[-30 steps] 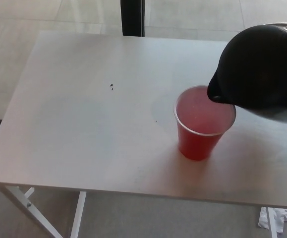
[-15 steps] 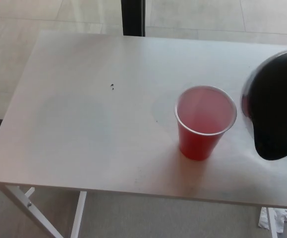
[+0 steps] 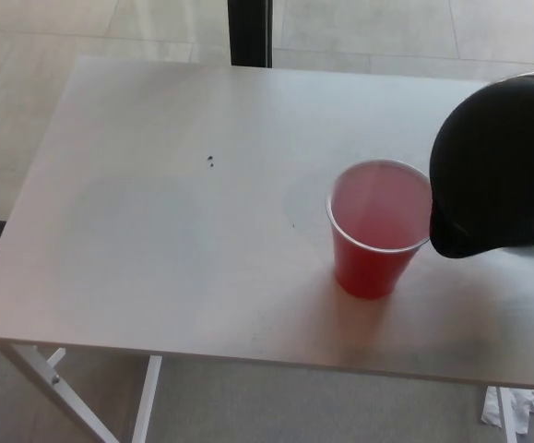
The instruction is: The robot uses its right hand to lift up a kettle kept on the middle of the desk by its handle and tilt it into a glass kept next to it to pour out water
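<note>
**Now: kettle up and tipped by the cup, pour unconfirmed**

Broadly, a pale white desk (image 3: 156, 240) filling most of the head view, bare apart from the cup and a tiny dark speck (image 3: 210, 161) toward its middle. Beyond the far edge, a light tiled floor and one dark upright post (image 3: 248, 32); below the near edge, white folding legs (image 3: 50, 378) and a scrap of crumpled white paper (image 3: 516, 411) on the floor.

Next in size, the black kettle (image 3: 502, 166) at the right border, clear of the desk and tilted, its spout end hanging just over the right side of the cup's rim. Handle cut off by the frame. Neither robot hand in view, so no telling from here whether the right one grips the handle; judged only from the kettle's raised, leaning pose, probably carried from outside the picture.

Smaller, the red plastic cup (image 3: 380, 226) upright on the desk, right of centre, with a pale pinkish inside. No visible stream between spout and cup; water level impossible to read.

By judgement, lift done and tilt begun. Left to do: confirming water actually reaches the cup, then righting the kettle and setting it down.
</note>
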Tool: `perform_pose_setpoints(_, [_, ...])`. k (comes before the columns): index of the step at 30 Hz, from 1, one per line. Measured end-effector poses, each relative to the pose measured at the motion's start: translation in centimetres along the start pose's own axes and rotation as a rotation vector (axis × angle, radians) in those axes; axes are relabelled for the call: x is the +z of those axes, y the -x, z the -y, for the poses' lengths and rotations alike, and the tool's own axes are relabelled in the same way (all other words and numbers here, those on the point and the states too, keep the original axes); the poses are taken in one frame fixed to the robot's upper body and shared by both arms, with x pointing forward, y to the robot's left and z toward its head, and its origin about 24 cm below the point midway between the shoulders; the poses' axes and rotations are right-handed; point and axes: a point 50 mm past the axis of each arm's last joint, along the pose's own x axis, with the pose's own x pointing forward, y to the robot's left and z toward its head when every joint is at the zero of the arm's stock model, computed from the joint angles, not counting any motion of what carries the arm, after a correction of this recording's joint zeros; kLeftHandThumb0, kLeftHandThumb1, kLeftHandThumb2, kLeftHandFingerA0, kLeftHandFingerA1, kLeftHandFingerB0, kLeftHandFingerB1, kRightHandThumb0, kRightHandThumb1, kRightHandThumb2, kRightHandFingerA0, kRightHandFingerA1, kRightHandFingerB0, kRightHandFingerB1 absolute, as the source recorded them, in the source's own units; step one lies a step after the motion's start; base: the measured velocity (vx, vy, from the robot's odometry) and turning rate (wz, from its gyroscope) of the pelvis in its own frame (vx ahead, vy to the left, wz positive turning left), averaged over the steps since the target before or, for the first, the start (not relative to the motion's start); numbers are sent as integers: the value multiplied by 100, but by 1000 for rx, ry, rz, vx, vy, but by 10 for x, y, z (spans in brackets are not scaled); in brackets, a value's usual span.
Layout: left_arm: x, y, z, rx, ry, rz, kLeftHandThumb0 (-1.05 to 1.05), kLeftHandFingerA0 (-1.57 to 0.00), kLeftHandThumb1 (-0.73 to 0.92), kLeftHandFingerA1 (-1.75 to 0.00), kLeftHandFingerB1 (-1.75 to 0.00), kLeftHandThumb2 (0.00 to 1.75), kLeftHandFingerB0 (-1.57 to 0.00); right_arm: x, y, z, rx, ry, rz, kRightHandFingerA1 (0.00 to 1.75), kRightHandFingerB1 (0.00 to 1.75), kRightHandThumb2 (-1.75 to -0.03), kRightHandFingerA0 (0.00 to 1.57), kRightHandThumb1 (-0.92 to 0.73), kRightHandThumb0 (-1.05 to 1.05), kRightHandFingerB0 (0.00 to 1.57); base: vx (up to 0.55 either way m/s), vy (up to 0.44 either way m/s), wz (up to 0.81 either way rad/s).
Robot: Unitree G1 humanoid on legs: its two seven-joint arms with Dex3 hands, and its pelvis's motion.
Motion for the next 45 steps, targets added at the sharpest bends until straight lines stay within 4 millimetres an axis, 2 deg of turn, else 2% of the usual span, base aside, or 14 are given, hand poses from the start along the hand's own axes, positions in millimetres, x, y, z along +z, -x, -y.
perform_pose_setpoints(2, [0,0,0,0,0,0,-84,-48,90,-57,-52,67,-34,-1,0,0,1,8,-23,160,102,-88,94,-58,-13,87,0,0,0])
perform_pose_setpoints(3, [0,0,0,0,1,0,-84,-48,90,-58,-52,66,-33,-1,-1,1,0,13,-35,131,110,-101,118,-48,-18,94,0,0,0])
perform_pose_setpoints(4, [0,0,0,0,1,0,-84,-48,90,-58,-53,66,-33,-2,-1,1,-2,18,-47,173,143,-92,90,-55,-15,81,0,0,0])
perform_pose_setpoints(5, [0,0,0,-1,2,0,-83,-44,72,-64,-59,111,-31,-2,-1,1,-1,22,-60,131,109,-104,118,-49,-20,93,0,0,0])
perform_pose_setpoints(6, [0,0,0,-1,2,0,-84,-50,91,-57,-52,66,-35,-3,-1,1,0,24,-71,166,125,-94,91,-56,-16,81,0,0,0])
perform_pose_setpoints(8, [0,0,0,-2,1,-1,-83,-50,91,-57,-52,66,-35,-4,-1,2,-2,28,-90,134,114,-106,119,-48,-22,93,0,0,0])
perform_pose_setpoints(9, [-1,0,0,-2,0,-2,-83,-51,91,-58,-52,66,-35,-4,-2,2,-5,32,-105,173,145,-104,91,-52,-19,81,0,0,0])
perform_pose_setpoints(14, [-2,1,-1,-1,-6,-6,-83,-51,91,-57,-52,67,-36,-4,-2,3,-13,41,-132,175,164,-111,91,-49,-21,76,0,0,0])
perform_pose_setpoints(29, [-3,2,-1,0,-7,-9,-84,-51,90,-58,-53,66,-36,-2,-10,-3,-22,2,-236,175,146,-95,88,-54,-17,76,0,0,0])
perform_pose_setpoints(30, [-3,2,-1,0,-7,-10,-84,-49,90,-59,-53,66,-34,-1,-11,-3,-23,1,-239,159,87,-90,88,-57,-18,84,0,0,0])
perform_pose_setpoints(34, [-3,2,-1,-1,-6,-8,-84,-50,91,-57,-53,66,-35,0,-12,-5,-23,0,-245,127,60,-77,96,-62,-18,76,0,0,0])
perform_pose_setpoints(40, [-3,2,-1,-2,-11,-11,-84,-50,91,-57,-53,67,-36,3,-15,-8,-20,6,-259,160,81,-98,94,-50,-20,90,0,0,0])
perform_pose_setpoints(41, [-3,2,-1,-3,-13,-11,-84,-49,92,-57,-53,67,-34,4,-16,-9,-18,5,-264,173,117,-102,88,-49,-20,83,0,0,0])
perform_pose_setpoints(45, [-3,2,-1,-2,-14,-12,-85,-51,90,-56,-52,67,-35,8,-17,-8,-31,7,-269,167,93,-107,93,-48,-20,89,0,0,0])
